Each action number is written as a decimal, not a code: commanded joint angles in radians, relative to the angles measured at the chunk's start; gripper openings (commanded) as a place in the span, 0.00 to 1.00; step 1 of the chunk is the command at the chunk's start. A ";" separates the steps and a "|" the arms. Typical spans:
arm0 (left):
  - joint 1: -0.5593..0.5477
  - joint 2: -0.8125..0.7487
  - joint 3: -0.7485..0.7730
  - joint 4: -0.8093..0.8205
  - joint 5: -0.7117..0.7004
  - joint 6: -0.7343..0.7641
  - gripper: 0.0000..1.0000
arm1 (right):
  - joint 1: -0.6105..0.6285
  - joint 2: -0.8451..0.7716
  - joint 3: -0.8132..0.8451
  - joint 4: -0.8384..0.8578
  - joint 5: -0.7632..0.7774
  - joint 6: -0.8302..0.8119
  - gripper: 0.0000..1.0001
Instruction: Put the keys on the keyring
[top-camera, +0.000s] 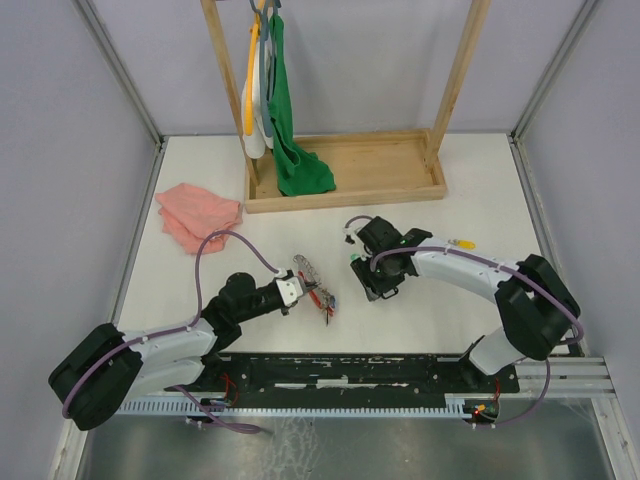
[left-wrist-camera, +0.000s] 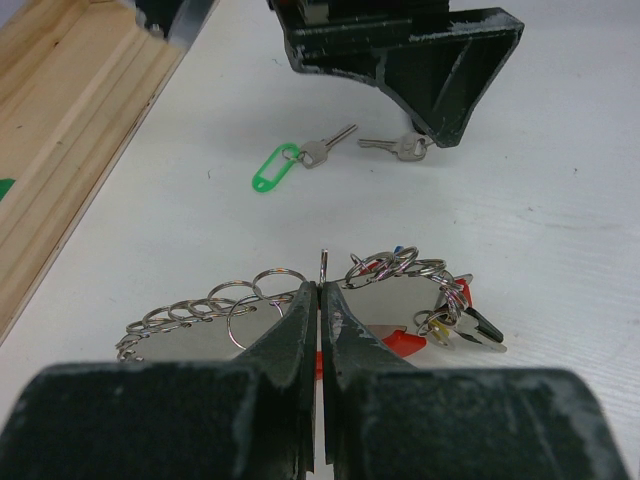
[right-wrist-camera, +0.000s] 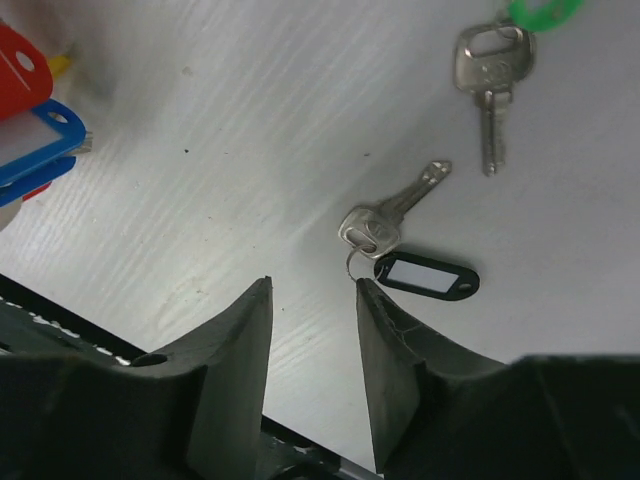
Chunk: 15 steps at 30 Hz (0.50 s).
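Closed jaws of the left gripper (left-wrist-camera: 318, 292) pinch the thin wire of the keyring (left-wrist-camera: 385, 265), which is held up off the table (left-wrist-camera: 560, 230). Small empty rings trail toward 9 o'clock; a bunch of tagged keys sits toward 3 o'clock. At 12 o'clock of this gripper lie the green-tagged key (left-wrist-camera: 300, 158) and the black-tagged key (left-wrist-camera: 398, 147), near each other but not touching. Jaws of the right gripper (right-wrist-camera: 312, 300) stand apart and hold nothing. The black-tagged key lies just beside one finger, at 1 o'clock.
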 joint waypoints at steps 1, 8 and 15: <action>-0.001 -0.025 0.009 0.080 0.000 -0.006 0.03 | 0.058 0.067 0.063 -0.057 0.122 -0.105 0.43; -0.001 -0.025 0.010 0.081 0.003 -0.009 0.03 | 0.072 0.117 0.082 -0.047 0.142 -0.108 0.36; -0.002 -0.027 0.010 0.079 0.004 -0.010 0.03 | 0.071 0.146 0.088 -0.033 0.178 -0.098 0.32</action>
